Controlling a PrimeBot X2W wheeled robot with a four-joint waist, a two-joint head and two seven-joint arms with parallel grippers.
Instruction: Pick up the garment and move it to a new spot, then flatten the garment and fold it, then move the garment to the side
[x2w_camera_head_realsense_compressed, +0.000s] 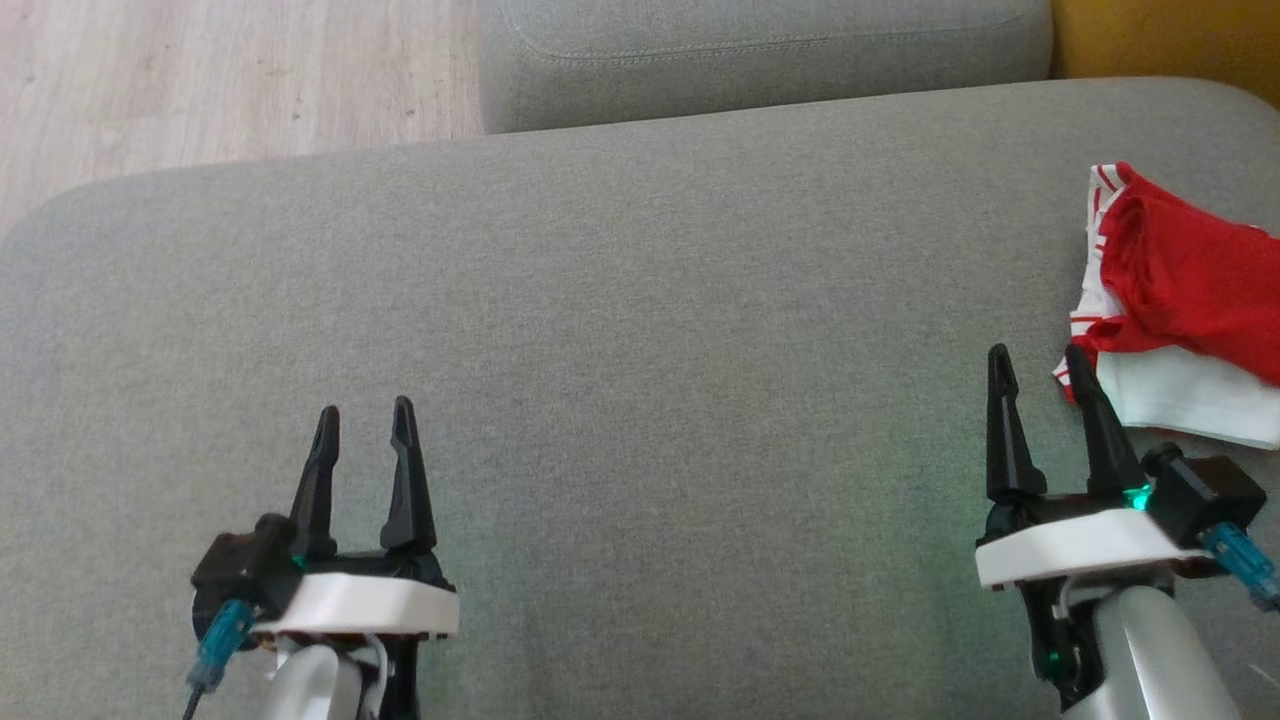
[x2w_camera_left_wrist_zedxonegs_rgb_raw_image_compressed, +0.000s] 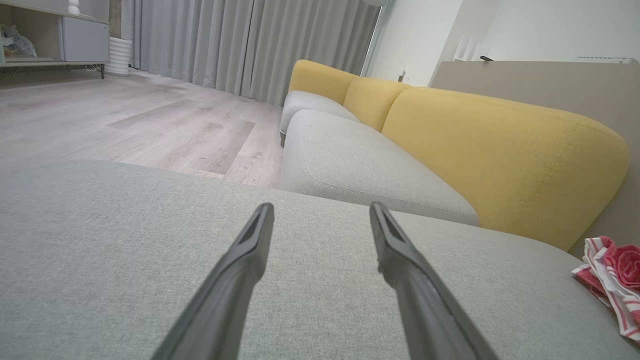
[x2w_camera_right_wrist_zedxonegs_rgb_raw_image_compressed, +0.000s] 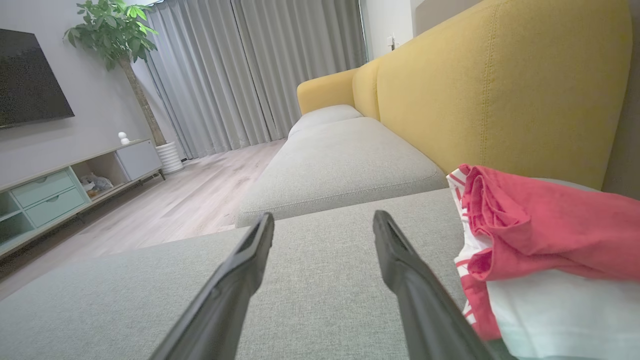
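Nearest the robot, the left gripper (x2w_camera_head_realsense_compressed: 365, 405) hovers low over the broad grey woven-fabric seat cushion (x2w_camera_head_realsense_compressed: 640, 300), its two long dark fingers spread wide with nothing between them. The right gripper (x2w_camera_head_realsense_compressed: 1037, 350) stands on the other side, well apart from the left one. Its jaws are likewise wide and empty. Just beyond and to the right of it lies the crumpled red and white cloth garment (x2w_camera_head_realsense_compressed: 1180, 290) with red-and-white striped trim, bunched at the right edge of the cushion, red folds heaped over a flat white part. In the head view its striped corner sits right at the tip of the right gripper's outer finger (whether they touch I cannot tell).

Farther on, a second grey seat cushion (x2w_camera_head_realsense_compressed: 760, 50) continues the sofa, backed by a mustard-yellow padded backrest (x2w_camera_right_wrist_zedxonegs_rgb_raw_image_compressed: 500, 85). To the left stretches the pale wood-plank floor (x2w_camera_head_realsense_compressed: 200, 80), then long grey pleated curtains (x2w_camera_left_wrist_zedxonegs_rgb_raw_image_compressed: 250, 45), a low pale cabinet (x2w_camera_right_wrist_zedxonegs_rgb_raw_image_compressed: 55, 192) with green drawers, and a leafy potted plant (x2w_camera_right_wrist_zedxonegs_rgb_raw_image_compressed: 112, 30).
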